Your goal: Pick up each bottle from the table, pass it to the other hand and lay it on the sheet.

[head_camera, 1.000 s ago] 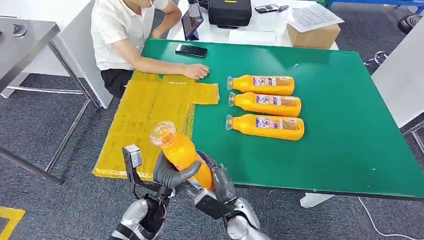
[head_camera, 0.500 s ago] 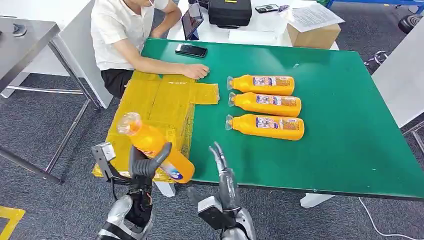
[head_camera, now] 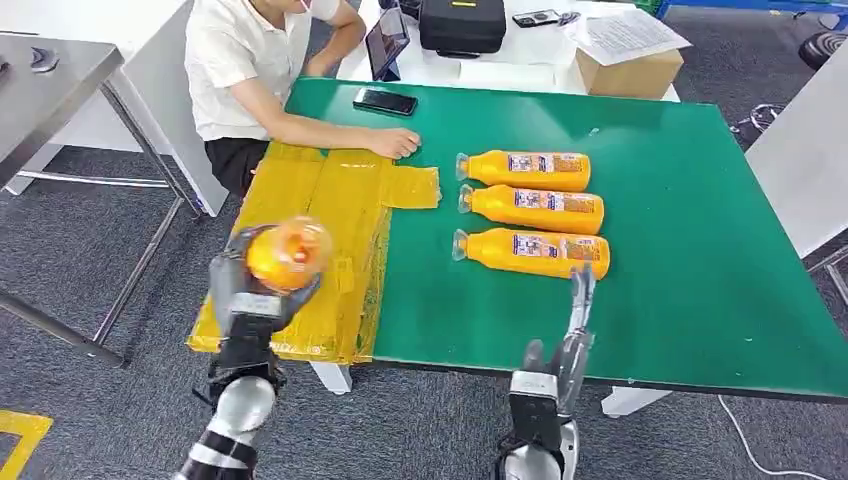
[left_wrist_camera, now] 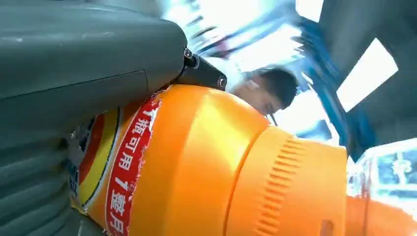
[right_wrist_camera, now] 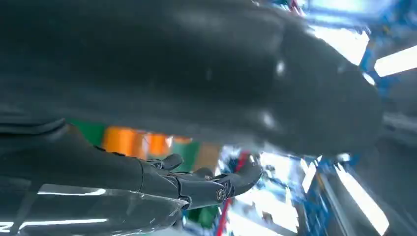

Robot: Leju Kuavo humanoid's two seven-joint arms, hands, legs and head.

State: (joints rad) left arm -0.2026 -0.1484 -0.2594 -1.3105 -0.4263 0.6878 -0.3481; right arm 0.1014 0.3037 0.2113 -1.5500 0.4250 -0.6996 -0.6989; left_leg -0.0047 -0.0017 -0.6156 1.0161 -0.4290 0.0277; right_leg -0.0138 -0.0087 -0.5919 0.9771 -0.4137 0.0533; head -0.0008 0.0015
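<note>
The left hand point(head_camera: 252, 300) grasps a bottle point(head_camera: 288, 254) above the near edge of the sheet point(head_camera: 330, 215); the right hand point(head_camera: 575, 330), released, hangs near three bottles on the counter point(head_camera: 700, 250). Let go this close to the edge, it could roll off

1. A green table point(head_camera: 700, 300) stands on grey carpet point(head_camera: 90, 240) — its far edge meets a white table point(head_camera: 520, 72).
2. The white table carries a black case point(head_camera: 460, 25), a cardboard box point(head_camera: 630, 72) with papers point(head_camera: 628, 32) on top, and a tablet point(head_camera: 385, 40).
3. A phone point(head_camera: 384, 101) lies on the green top.
4. A grey metal table point(head_camera: 50, 75) stands at the left.
5. A person in a white shirt point(head_camera: 240, 60) sits at the green table's far left corner.
</note>
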